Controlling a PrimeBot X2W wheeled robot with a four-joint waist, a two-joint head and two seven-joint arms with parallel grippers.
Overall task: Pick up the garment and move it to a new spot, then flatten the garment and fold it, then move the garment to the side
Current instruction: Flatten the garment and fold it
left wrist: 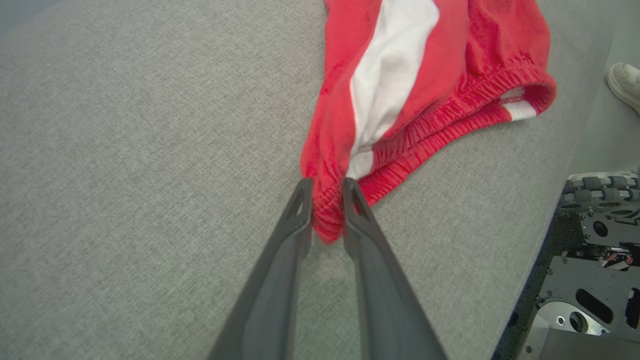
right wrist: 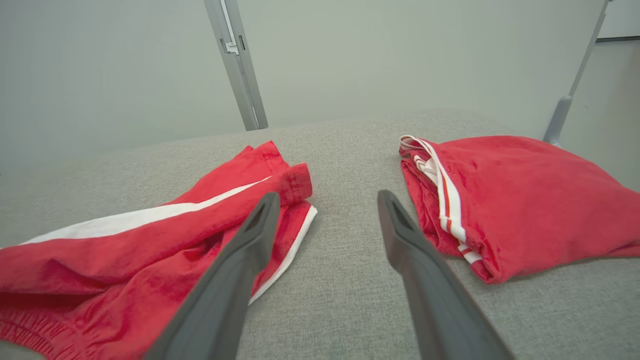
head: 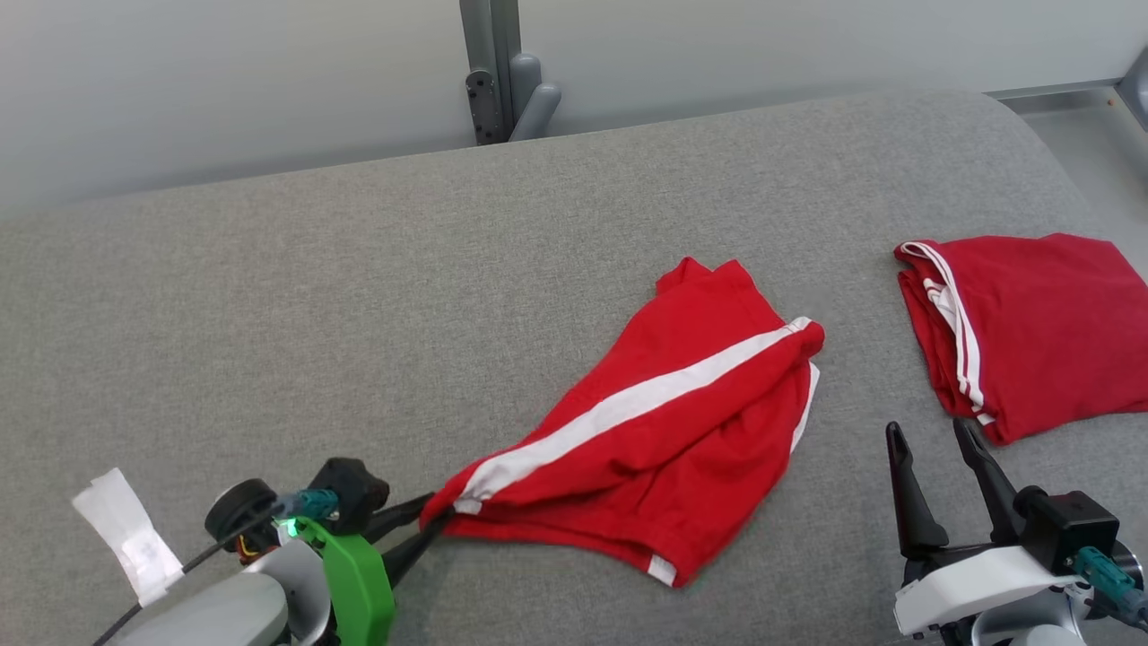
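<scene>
The garment (head: 664, 422) is a pair of red shorts with a white side stripe, lying crumpled on the grey padded table (head: 359, 314). My left gripper (head: 430, 520) is at the garment's near-left corner. In the left wrist view the left gripper (left wrist: 327, 192) has a bunch of the elastic waistband (left wrist: 327, 220) between its narrowly parted fingertips, touching both. My right gripper (head: 933, 440) stands open at the lower right, empty. In the right wrist view the right gripper (right wrist: 327, 200) sits between the garment (right wrist: 150, 250) and a folded red piece.
A second red garment with white stripes (head: 1031, 323), folded, lies at the table's right end (right wrist: 515, 200). A white tape tag (head: 126, 534) is by my left arm. A grey post (head: 498, 72) stands behind the table. A person's shoe (left wrist: 625, 82) is past the table edge.
</scene>
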